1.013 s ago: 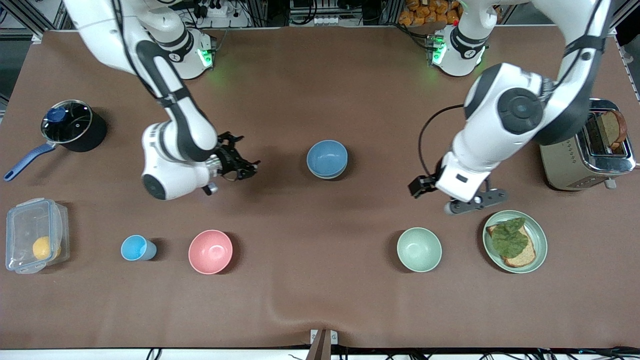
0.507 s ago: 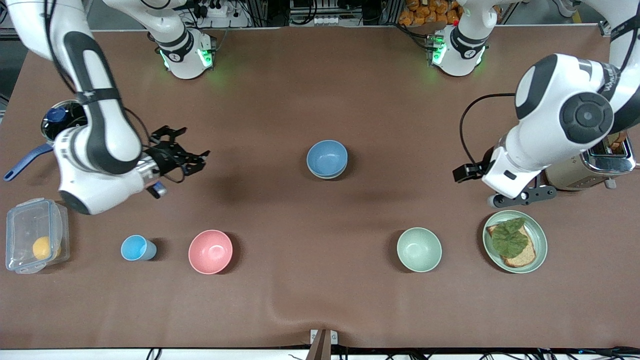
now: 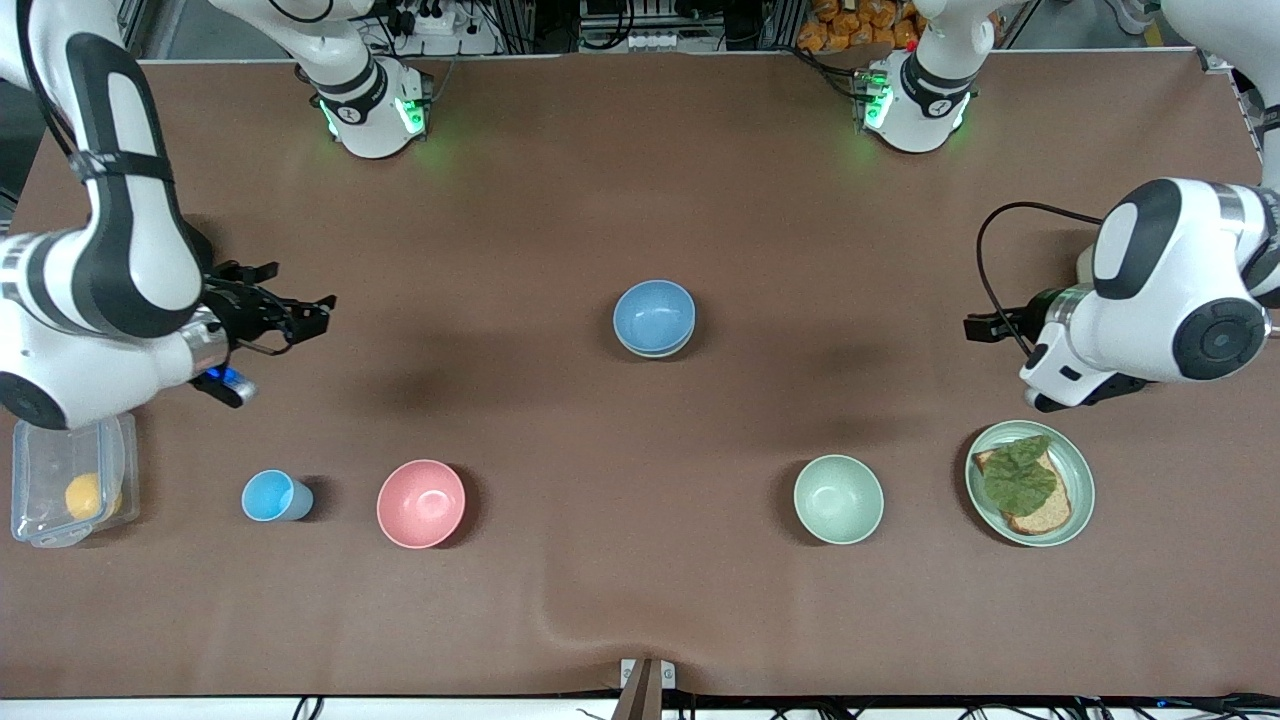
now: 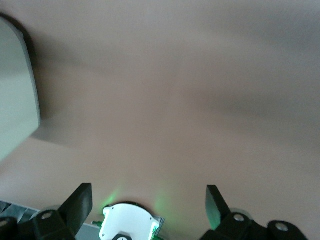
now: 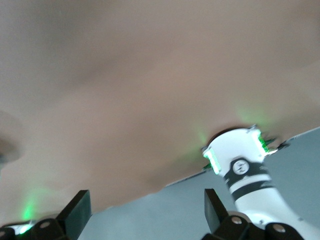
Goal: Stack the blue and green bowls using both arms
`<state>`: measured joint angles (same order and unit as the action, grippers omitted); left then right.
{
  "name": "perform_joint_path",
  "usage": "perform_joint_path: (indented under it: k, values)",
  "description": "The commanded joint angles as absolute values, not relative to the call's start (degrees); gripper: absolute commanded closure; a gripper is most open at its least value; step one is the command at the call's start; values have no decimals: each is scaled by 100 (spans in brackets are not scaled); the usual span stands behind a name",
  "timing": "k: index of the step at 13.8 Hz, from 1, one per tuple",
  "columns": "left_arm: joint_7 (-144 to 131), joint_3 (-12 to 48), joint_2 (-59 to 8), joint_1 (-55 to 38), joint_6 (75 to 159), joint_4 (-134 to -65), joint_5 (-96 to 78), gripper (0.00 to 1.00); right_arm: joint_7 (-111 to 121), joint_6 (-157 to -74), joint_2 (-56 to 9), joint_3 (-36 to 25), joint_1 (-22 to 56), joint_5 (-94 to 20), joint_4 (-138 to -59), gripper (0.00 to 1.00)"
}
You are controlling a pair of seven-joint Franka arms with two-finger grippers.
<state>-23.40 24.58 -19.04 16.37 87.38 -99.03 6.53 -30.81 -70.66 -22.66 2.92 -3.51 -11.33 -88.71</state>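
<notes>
The blue bowl point(image 3: 654, 315) sits at the table's middle, and a pale green rim point(image 3: 656, 352) shows under its nearer edge. A second green bowl point(image 3: 838, 498) stands alone, nearer the front camera, toward the left arm's end. My right gripper point(image 3: 295, 315) is open and empty, in the air toward the right arm's end; it also shows in the right wrist view point(image 5: 145, 212). My left gripper point(image 3: 1075, 397) is open and empty, above the table beside the green plate, mostly hidden under its hand; it also shows in the left wrist view point(image 4: 148, 205).
A pink bowl point(image 3: 421, 503) and a light-blue cup point(image 3: 272, 496) stand near the front toward the right arm's end, by a clear box point(image 3: 40, 500) holding a lemon. A green plate point(image 3: 1085, 480) carries toast and lettuce.
Both arms have swung away from the table's middle toward their own ends. The right arm now covers the pot and the left arm covers the toaster. The bowls have not moved.
</notes>
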Motion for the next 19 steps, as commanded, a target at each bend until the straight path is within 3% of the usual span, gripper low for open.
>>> perform_joint_path:
  k: [1,6,8,10,12,19]
  values:
    - [-2469,2557,-1355,1643,8692,-10676,756,0,-2962,-6996,-1952,395,-413,-826,-8518,0]
    - [-2364,2523,-800,1662,8719,-10934,554,0,-2611,-7574,-1126,431,-361,-739,-8209,0]
    - [-2355,1920,-634,1032,8824,-10934,554,0,-2584,-8294,-819,439,-334,-720,-8235,0]
    - [-2155,1094,-449,232,8930,-10934,388,0,-2497,-8332,-625,413,-176,-528,-8270,0]
    - [-1873,722,-256,-52,8930,-10951,326,0,-2225,-8367,-510,413,-193,-405,-8218,0]
    - [-1705,703,385,-17,8921,-10556,229,0,-1854,-8894,-106,413,175,184,-8156,0]
